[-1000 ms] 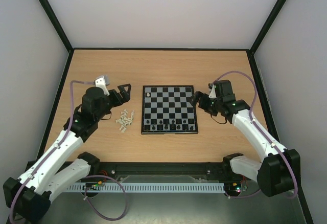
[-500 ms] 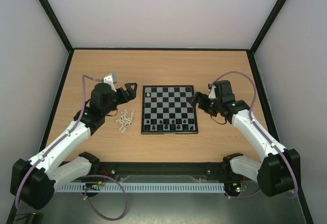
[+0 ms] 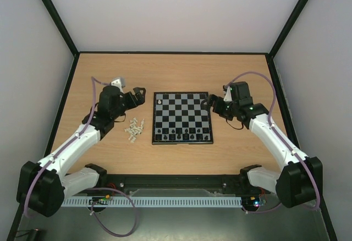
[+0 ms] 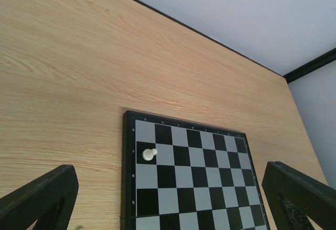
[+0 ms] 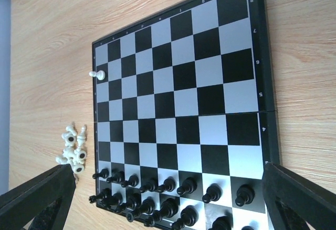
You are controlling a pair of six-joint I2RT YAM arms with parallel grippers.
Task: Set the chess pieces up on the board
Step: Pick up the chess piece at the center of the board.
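**Two open claws are hanging beside the chess board**

The board [image 3: 182, 118] is lying flat in the middle of the wooden table [image 3: 176, 70]; it is holding pieces of both colours. One white piece [image 4: 149, 154] is standing on it alone, on a dark square in the left column, in the second row from the far edge. The black pieces [image 5: 173, 193] are standing in the two rows nearest the arms; I am counting eight in the row further from the edge; the row at the very edge is running out of the right wrist picture, so I cannot count all of it. The squares between the black rows and the white piece are showing bare.

A little heap of white pieces [image 3: 134, 129] is lying on the table just beside the board's near left corner, not touching it; they are bunched too close to count, and some are lying on their sides.

The left claw [image 3: 137, 95] is hanging over the table by the board's far left corner, beyond the heap; its fingers are spread as wide as they go and are holding nothing. The right claw [image 3: 212, 104] is hanging at the board's right edge, near the far half; it is wide open too and is gripping nothing. A purple cable [image 3: 250, 77] is looping over the right arm.
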